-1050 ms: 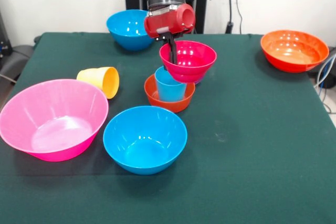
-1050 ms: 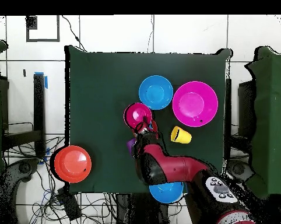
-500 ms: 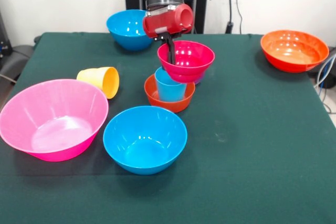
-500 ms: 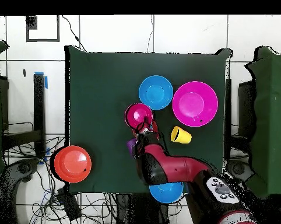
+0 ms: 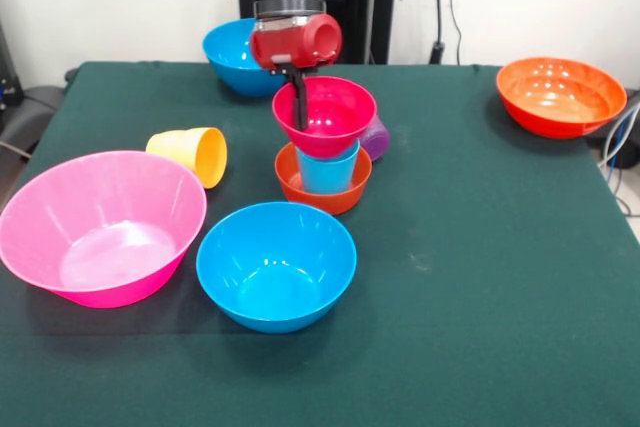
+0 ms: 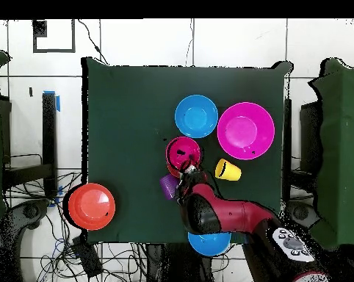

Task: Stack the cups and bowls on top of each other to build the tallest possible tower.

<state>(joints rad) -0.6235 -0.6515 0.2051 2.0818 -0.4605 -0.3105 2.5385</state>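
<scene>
**Magenta bowl goes on as the third tier**

The gripper (image 5: 299, 107) pinches the far-left rim of the magenta bowl (image 5: 325, 115), one finger inside and one outside, holding it right over the light blue cup (image 5: 326, 171). That cup stands in the small orange-red bowl (image 5: 323, 179) mid-table. I can't tell whether the bowl rests on the cup's rim or hangs just above it. So the tower is two pieces for sure, with a third still held. Left loose: the purple cup (image 5: 375, 137) just behind the tower, the yellow cup (image 5: 192, 154) on its side, the pink bowl (image 5: 100, 226), two blue bowls (image 5: 276, 264) (image 5: 236, 54), and the wide orange bowl (image 5: 560, 95) well apart.
</scene>
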